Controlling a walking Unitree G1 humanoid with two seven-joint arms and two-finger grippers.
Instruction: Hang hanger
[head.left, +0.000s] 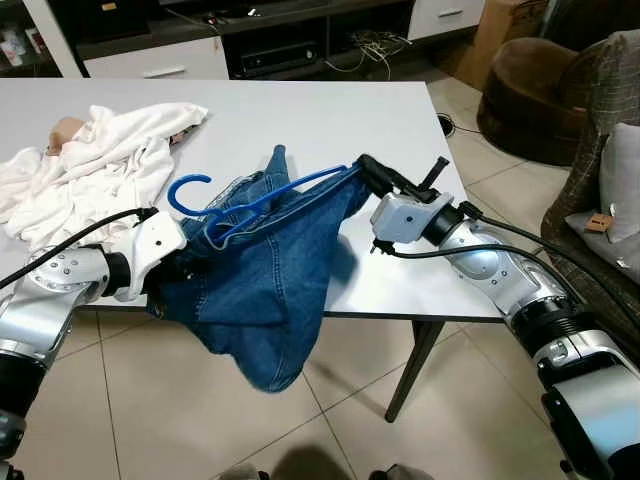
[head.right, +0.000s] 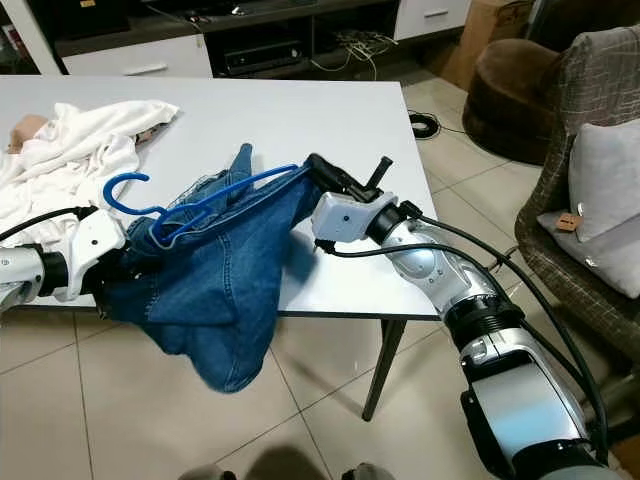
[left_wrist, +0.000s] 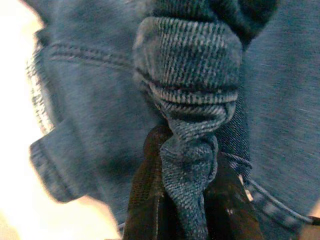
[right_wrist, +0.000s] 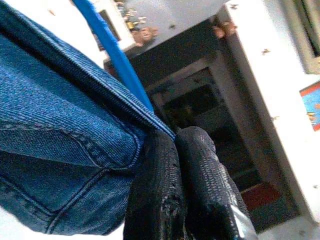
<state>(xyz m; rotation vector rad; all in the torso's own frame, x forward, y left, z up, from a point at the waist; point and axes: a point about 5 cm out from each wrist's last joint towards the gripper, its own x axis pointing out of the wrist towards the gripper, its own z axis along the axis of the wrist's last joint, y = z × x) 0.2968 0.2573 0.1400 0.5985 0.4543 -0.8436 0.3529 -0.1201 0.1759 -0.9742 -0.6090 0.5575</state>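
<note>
1. Over the front edge of the smooth white table (head.left: 330, 120), a pair of blue denim jeans (head.left: 270, 290) hung stretched between both arms, its thick folds drooping below the tabletop.
2. A thin blue plastic hanger (head.left: 215, 205) with a curved hook lay threaded through the waistband.
3. The left claw (left_wrist: 190, 200) pinched a twisted, ribbed bunch of denim.
4. The right claw (right_wrist: 182, 170) clamped the stitched waistband edge.
5. Crumpled white cloth (head.left: 90, 165) lay nearby.

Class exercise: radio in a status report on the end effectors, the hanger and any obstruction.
Left end effector and right end effector shut on jeans. Blue hanger threaded in jeans, over tabletop. White laundry nearby.
</note>
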